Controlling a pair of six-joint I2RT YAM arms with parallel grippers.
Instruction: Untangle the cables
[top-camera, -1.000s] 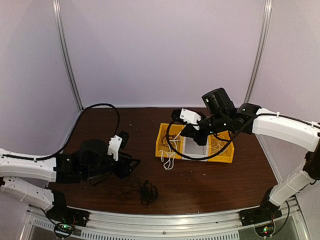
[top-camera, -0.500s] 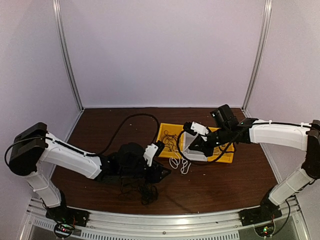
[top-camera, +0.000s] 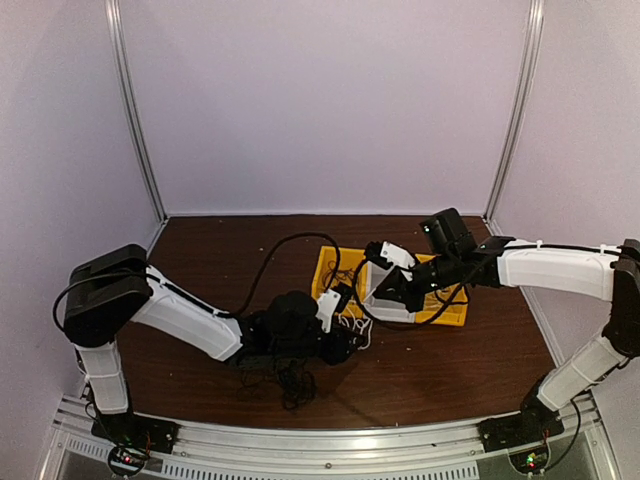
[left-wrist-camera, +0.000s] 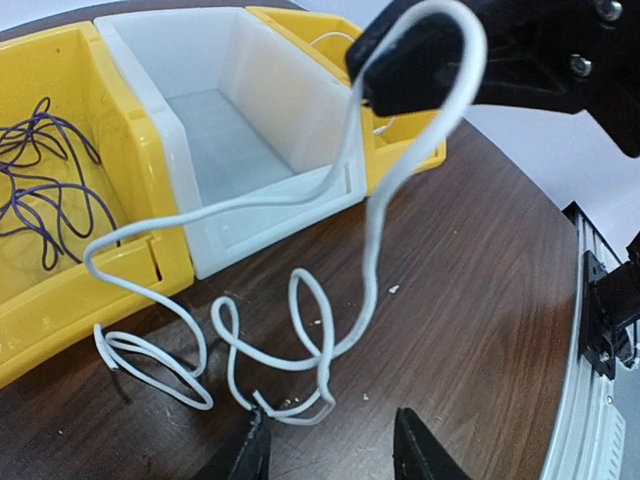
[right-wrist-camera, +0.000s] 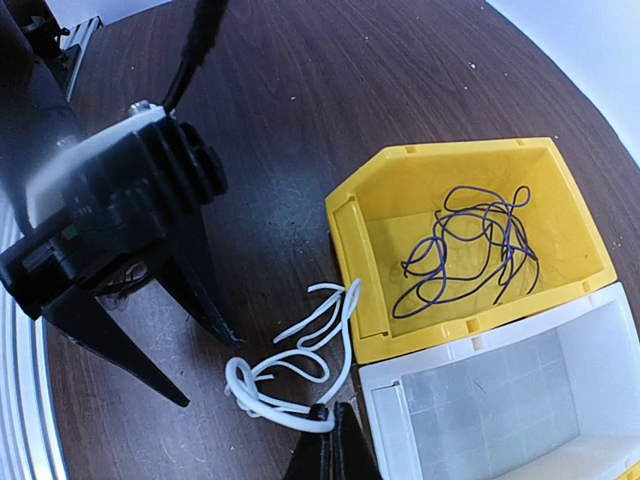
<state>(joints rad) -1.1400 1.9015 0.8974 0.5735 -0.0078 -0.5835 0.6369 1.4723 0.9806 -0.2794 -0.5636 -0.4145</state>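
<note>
White cable: thin, glossy, curling in loops on the dark wood-grain table.
Right gripper: pinched together on that cable's raised end.
Left gripper: black fingers apart, straddling the lowest loop.
Yellow bin: smooth plastic, holding tangled purple cable.

Soft, even light falls from above; the overhead view is dimmer and grainy, its walls tinted lilac. Just ahead of the left gripper, the thin white cable casts faint shadows on the dark brown wooden table; the white plastic bin beyond nearly washes out.
</note>
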